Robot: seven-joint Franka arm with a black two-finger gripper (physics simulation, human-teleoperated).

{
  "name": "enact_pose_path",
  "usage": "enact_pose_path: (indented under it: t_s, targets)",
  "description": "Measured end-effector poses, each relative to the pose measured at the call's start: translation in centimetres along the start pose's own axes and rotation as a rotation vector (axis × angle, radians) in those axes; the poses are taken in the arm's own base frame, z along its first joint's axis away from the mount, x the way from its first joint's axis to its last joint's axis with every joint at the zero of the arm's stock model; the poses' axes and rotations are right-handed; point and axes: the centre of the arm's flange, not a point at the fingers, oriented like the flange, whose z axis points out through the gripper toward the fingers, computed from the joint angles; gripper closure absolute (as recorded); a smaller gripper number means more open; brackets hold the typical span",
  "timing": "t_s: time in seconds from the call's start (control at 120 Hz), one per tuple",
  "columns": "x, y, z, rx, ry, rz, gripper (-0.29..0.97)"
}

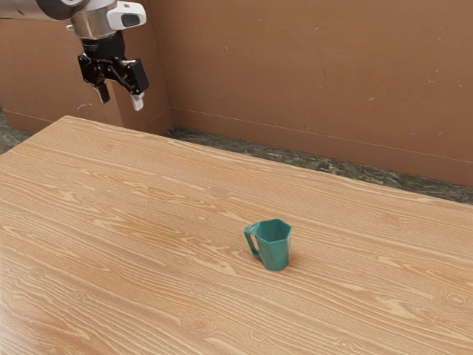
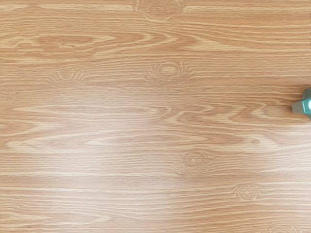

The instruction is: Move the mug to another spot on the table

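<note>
A teal mug [image 1: 271, 243] with faceted sides stands upright on the wooden table [image 1: 133, 222], its handle turned toward the exterior view's left. High above the table's far left corner hangs my gripper [image 1: 119, 98], open, with nothing between its fingers. It is far from the mug, up and to the exterior view's left of it. In the wrist view a sliver of the mug [image 2: 304, 104] shows at the edge of the wood grain.
The wooden tabletop [image 2: 146, 121] stretches wide on all sides of the mug. Brown walls [image 1: 318, 66] stand behind the table, with a strip of dark speckled floor [image 1: 325, 163] between wall and table edge.
</note>
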Motion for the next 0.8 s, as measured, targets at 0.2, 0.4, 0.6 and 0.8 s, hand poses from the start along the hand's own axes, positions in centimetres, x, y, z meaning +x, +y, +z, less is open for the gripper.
enact_pose_path:
  t_s: [0.2, 0.4, 0.6, 0.8]
  targets:
    - [0.1, 0.3, 0.1, -0.005, -0.001, 0.008, 0.0]
    - [0.1, 0.0, 0.0, -0.019, 0.003, 0.013, 0.0]
    - [-0.2, 4.6, -0.9, -0.035, 0.032, 0.247, 0.0]
    - [3.6, 9.2, 5.4, -0.116, 0.014, 0.564, 0.01]
